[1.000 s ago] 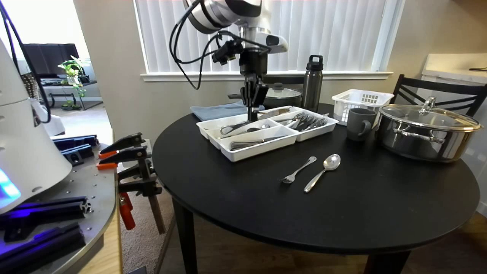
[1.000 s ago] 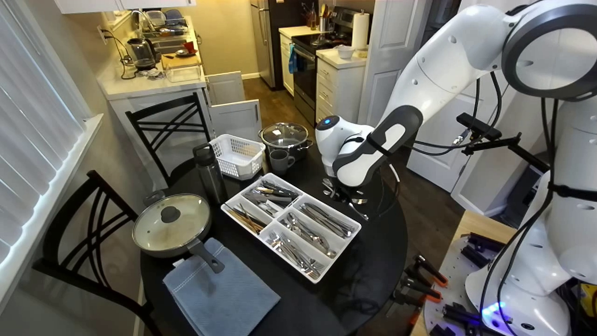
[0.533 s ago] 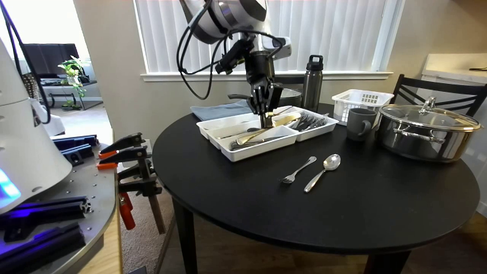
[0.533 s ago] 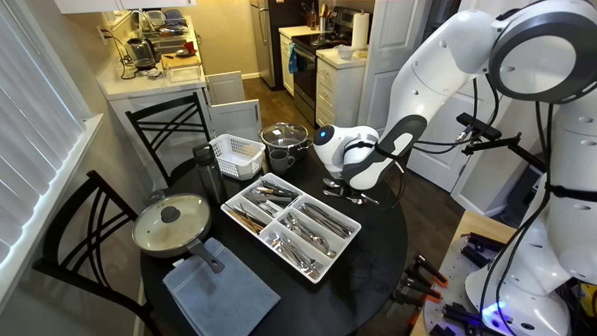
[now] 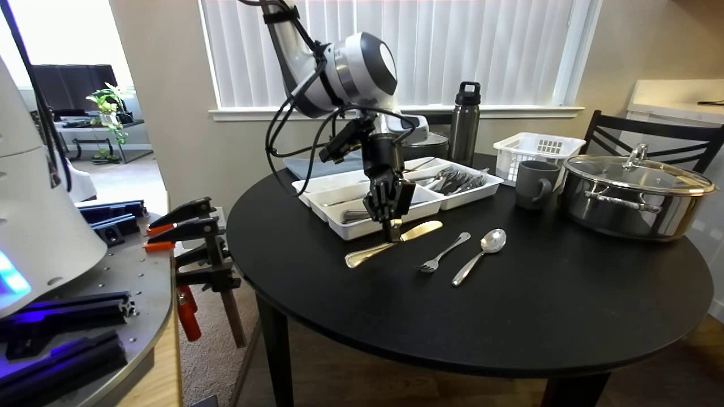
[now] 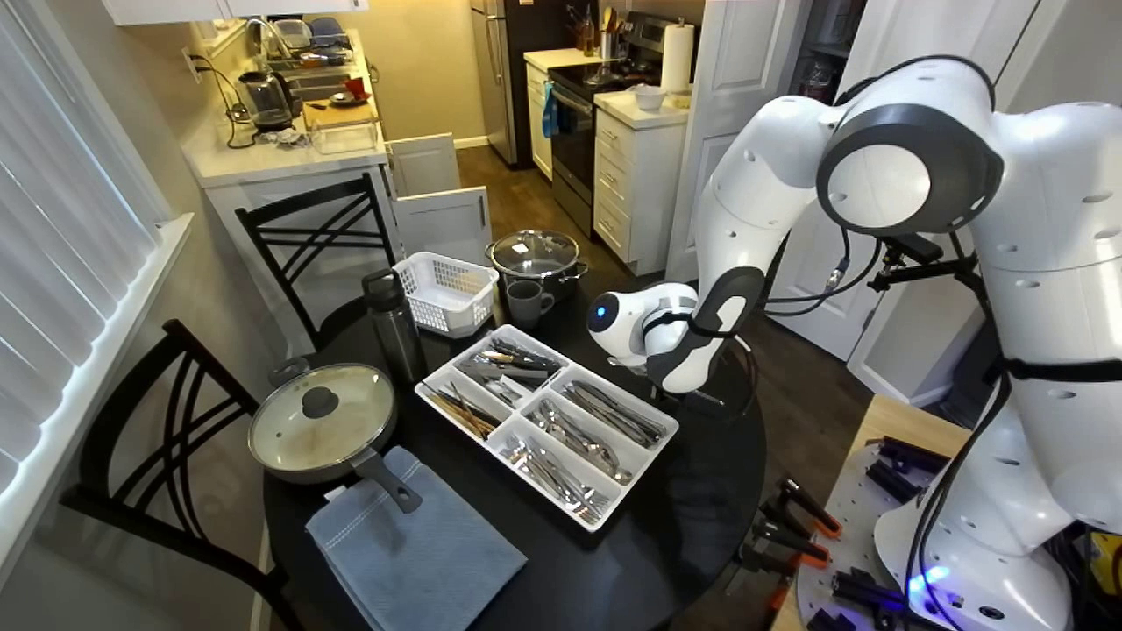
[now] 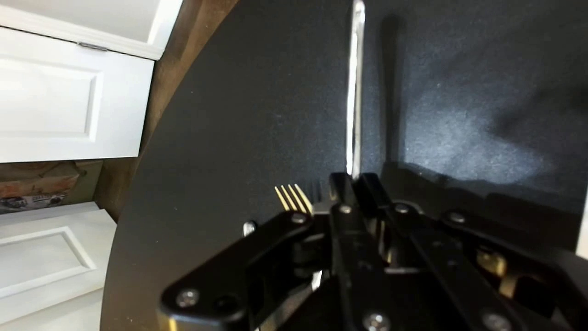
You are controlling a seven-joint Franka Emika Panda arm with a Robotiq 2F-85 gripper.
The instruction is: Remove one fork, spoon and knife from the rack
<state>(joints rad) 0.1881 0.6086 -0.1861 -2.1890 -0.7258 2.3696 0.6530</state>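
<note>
Wrist view — the gripper (image 7: 353,181) grasped the knife (image 7: 355,92) over the table (image 7: 229,115), between the fork (image 7: 297,200) and an edge of the rack (image 7: 584,234)

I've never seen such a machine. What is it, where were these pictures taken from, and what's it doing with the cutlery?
It is a white jointed robot arm with a black claw at its end, like a simple hand. Two viewpoints are outside the robot, looking at the table from different places; the close-up is taken from its wrist, so the claw looms large there. The claw is closed on a knife, whose shadow falls apart from it, so the knife is probably at least partly above the table. A fork and a spoon lie loose on the table, side by side. The divided white tray nearby holds more cutlery; a mug, a steel pot and a bottle stand on the table too.
</note>
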